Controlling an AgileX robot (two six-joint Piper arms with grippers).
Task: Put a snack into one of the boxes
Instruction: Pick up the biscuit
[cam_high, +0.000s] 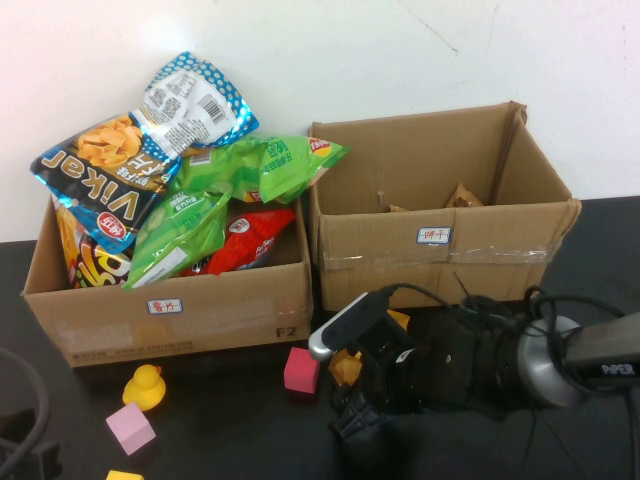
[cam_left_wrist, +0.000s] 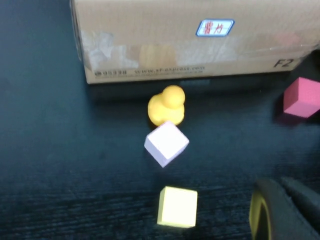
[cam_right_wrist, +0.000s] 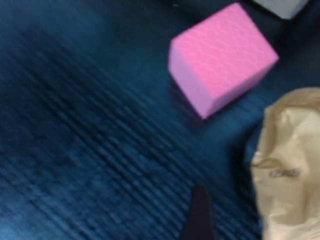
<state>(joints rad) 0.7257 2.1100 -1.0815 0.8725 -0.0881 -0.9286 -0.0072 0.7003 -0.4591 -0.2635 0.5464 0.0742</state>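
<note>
A small tan snack packet (cam_high: 346, 366) lies on the black table in front of the right cardboard box (cam_high: 440, 250). In the right wrist view the packet (cam_right_wrist: 290, 165) is close beside one dark fingertip (cam_right_wrist: 200, 215). My right gripper (cam_high: 352, 412) is low over the table at the packet and open; its other finger is hidden. The left cardboard box (cam_high: 170, 310) is heaped with chip bags (cam_high: 130, 160). My left gripper (cam_left_wrist: 285, 210) hangs above the table's left front and is empty.
A pink cube (cam_high: 300, 370) sits just left of the packet, and also shows in the right wrist view (cam_right_wrist: 220, 57). A yellow duck (cam_left_wrist: 167, 105), a pale pink cube (cam_left_wrist: 166, 143) and a yellow cube (cam_left_wrist: 177, 206) lie before the left box. The right box holds a few small snacks (cam_high: 462, 196).
</note>
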